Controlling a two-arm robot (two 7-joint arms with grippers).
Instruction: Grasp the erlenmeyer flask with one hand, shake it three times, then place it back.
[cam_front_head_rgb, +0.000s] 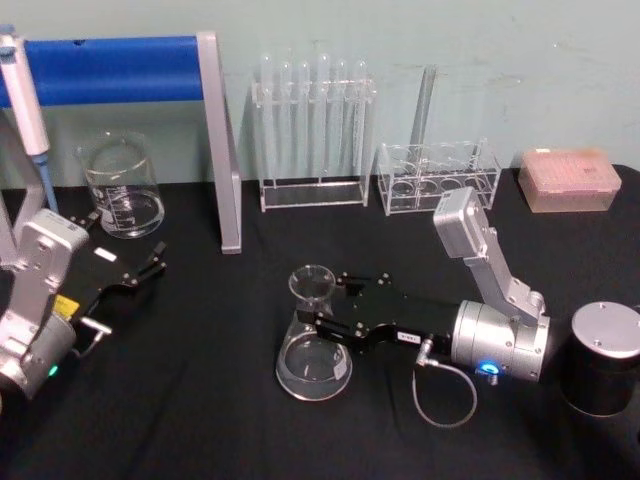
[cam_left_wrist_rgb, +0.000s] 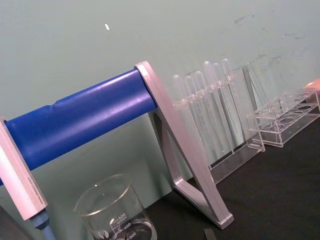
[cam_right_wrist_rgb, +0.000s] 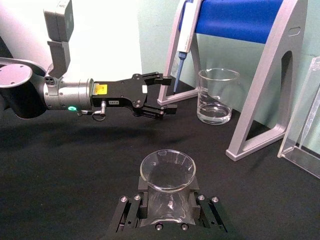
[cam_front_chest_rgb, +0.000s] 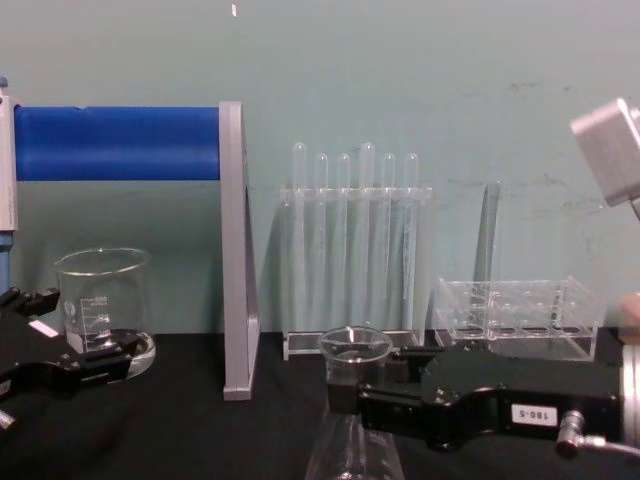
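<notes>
One flask (cam_front_head_rgb: 312, 362), neck clamped by right gripper (cam_front_head_rgb: 327, 302)

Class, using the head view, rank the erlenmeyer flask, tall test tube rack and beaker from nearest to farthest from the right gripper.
1. Erlenmeyer flask, between the right gripper's jaws.
2. Tall test tube rack, behind, by the wall.
3. Beaker, far left at the back.

Before me, the black table (cam_front_head_rgb: 200, 410) carries along its far edge, from left to right, a glass beaker (cam_front_head_rgb: 122, 187), a grey stand (cam_front_head_rgb: 222, 150) with a blue bar, a test tube rack (cam_front_head_rgb: 312, 130), a lower clear rack (cam_front_head_rgb: 438, 180) and a pink box (cam_front_head_rgb: 568, 180). Nearer, the erlenmeyer flask (cam_front_head_rgb: 313, 345) stands at centre, with a metal-topped joint of my right arm near right.
</notes>
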